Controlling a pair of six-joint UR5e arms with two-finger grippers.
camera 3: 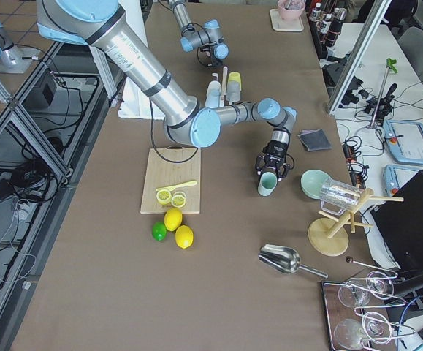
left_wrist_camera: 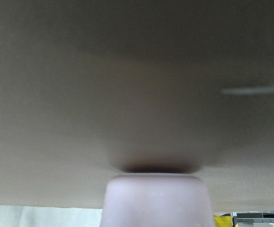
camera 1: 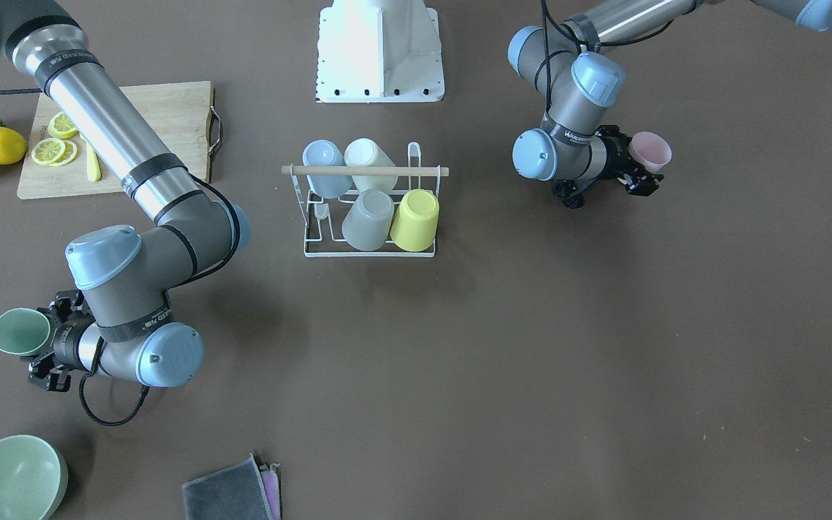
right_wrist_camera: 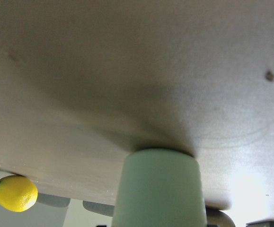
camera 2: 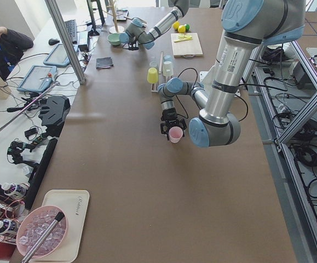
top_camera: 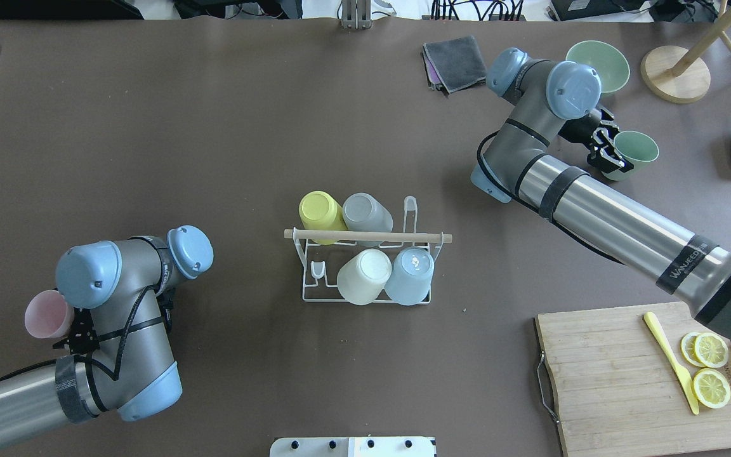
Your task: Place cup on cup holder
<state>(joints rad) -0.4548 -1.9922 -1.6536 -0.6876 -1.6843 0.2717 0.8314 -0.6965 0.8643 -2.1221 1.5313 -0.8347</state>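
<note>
Left tool open around pink cup, right tool clamps green cup; wrist views show bases.

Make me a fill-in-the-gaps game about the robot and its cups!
The left tool is open around a cup coloured ___.
The right tool holds a cup coloured ___.
The cup holder carries ___ cups.
Missing words: pink, green, four.

"WANJEED" on right arm (black band)
</note>
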